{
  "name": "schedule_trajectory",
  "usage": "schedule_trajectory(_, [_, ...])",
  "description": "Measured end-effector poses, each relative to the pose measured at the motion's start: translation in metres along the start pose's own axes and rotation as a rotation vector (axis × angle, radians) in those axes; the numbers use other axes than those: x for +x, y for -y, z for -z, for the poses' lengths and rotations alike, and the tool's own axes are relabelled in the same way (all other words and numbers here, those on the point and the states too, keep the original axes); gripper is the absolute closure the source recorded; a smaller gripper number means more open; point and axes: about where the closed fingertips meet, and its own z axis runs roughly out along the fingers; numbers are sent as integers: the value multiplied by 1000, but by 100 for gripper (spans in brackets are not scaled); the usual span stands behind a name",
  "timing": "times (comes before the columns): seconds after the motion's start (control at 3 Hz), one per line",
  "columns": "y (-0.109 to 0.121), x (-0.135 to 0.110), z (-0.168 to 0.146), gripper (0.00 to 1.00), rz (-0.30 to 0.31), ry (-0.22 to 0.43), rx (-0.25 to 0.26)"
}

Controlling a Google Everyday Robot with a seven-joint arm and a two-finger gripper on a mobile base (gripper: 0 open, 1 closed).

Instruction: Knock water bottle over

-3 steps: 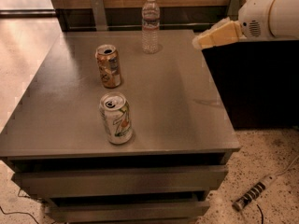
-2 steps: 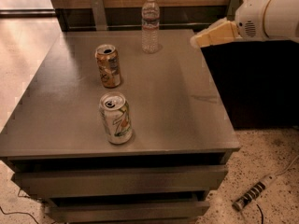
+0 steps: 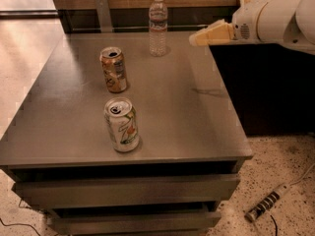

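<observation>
The water bottle (image 3: 158, 25), clear and ribbed with a white cap, stands upright at the far edge of the grey table (image 3: 197, 132). My gripper (image 3: 194, 40) comes in from the right on a white arm, pointing left, at about the height of the bottle's top. Its tip is a short way to the right of the bottle and apart from it.
An orange-brown soda can (image 3: 113, 69) stands left of the table's middle. A white-and-green soda can (image 3: 121, 125) stands near the front. A grey bracket (image 3: 103, 13) stands at the back left. A power strip (image 3: 266, 205) lies on the floor at right.
My gripper has moved a little to the left, toward the bottle. The bottle and both cans have not moved.
</observation>
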Motion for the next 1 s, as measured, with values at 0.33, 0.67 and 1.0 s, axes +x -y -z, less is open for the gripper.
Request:
schedule_trajectory(0.33, [9, 12, -37, 0, -61, 52, -37])
schedule_trajectory(0.67, [14, 21, -67, 0, -101, 87, -75])
schedule_trajectory(1.0, [14, 25, -98, 0, -124, 121, -128])
